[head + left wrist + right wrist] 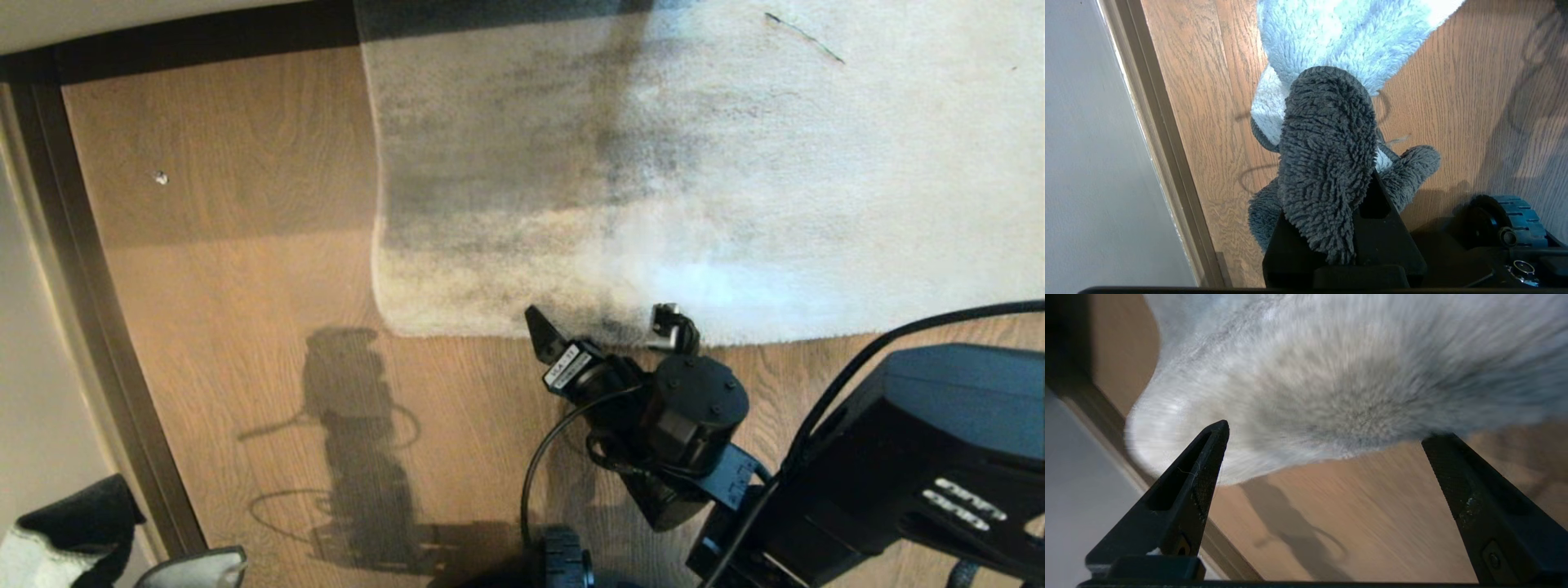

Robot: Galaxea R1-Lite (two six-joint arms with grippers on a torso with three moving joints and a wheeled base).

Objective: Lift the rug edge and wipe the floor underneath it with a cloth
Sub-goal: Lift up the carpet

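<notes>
Head view: right gripper, jaws spread wide and empty, poised at the rug edge, which runs crosswise straight ahead of it; corner off to its left. Right arm nearer by far. Left gripper, parked high by the skirting strip, clamped on the cloth. Floor: bare wood planks, open between rug and wall.

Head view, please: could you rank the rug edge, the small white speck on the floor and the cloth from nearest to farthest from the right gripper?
From the right gripper:
1. Rug edge, right at its open jaws.
2. White speck, far left on the floor.
3. Cloth, bottom-left corner.
</notes>
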